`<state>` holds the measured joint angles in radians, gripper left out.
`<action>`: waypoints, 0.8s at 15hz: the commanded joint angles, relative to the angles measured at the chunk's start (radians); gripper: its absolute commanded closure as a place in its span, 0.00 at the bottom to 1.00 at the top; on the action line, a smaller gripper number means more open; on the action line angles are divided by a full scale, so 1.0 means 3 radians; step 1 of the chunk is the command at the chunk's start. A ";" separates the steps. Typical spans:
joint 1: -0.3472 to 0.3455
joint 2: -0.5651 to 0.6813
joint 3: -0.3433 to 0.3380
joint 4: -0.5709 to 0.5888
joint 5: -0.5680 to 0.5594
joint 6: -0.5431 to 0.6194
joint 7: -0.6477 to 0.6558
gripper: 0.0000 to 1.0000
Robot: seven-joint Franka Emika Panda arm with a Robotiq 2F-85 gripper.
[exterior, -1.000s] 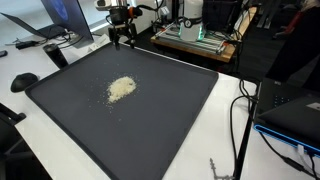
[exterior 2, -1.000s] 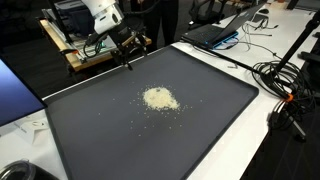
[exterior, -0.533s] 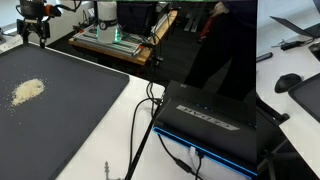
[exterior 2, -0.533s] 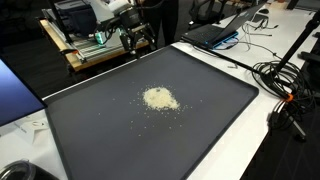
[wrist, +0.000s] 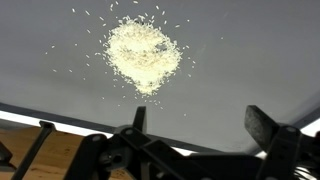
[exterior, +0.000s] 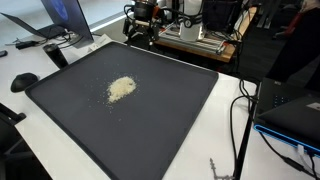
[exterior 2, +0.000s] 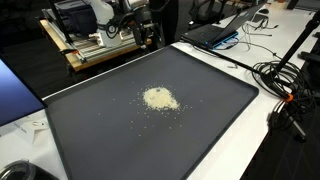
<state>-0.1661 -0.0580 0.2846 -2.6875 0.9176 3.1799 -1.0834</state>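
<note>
**A:** What are the jaws doing?

**B:** They're spread wide and holding nothing. In the wrist view I see both fingers (wrist: pixel 265 128) at 6 o'clock of the picture, hanging above the far edge of the dark mat (wrist: pixel 250 60). The pile of grains (wrist: pixel 143 55) lies toward 11 o'clock from them, well apart. In an exterior view the pile (exterior: pixel 121 88) is near the mat's middle, and the jaws are off toward 1 o'clock from it.

**A:** What worries you from here?

**B:** Mostly the grains. They're loose, and strays already ring the heap. I judge that any fast or low pass would push them wider. Closing on them would probably let most spill out the sides. The mat's edge is right under me too. If I drop while sliding, a fingertip could catch it and drag the mat across the table (exterior: pixel 205 145).

**A:** And what's around you?

**B:** The wooden rack (exterior 2: pixel 80 57) with gear on it stands just behind the jaws, at 1 to 2 o'clock of the mat. I'd say that's the nearest thing to hit if I swing back. A laptop (exterior: pixel 70 22) and a mouse (exterior: pixel 22 81) sit off at 9 to 10 o'clock. Cables (exterior: pixel 241 120) trail at 3 o'clock. Nothing stands between the jaws and the pile.
</note>
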 commanded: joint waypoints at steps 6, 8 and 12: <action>0.0020 -0.0085 -0.0351 -0.0229 -0.1419 -0.0023 0.0853 0.00; 0.0018 -0.0098 -0.0536 -0.0199 -0.1934 -0.0134 0.1150 0.00; -0.0393 -0.0167 -0.0389 -0.0038 -0.2944 -0.0540 0.1814 0.00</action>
<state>-0.1954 -0.0624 0.1174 -2.7206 0.2148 3.1203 -0.6744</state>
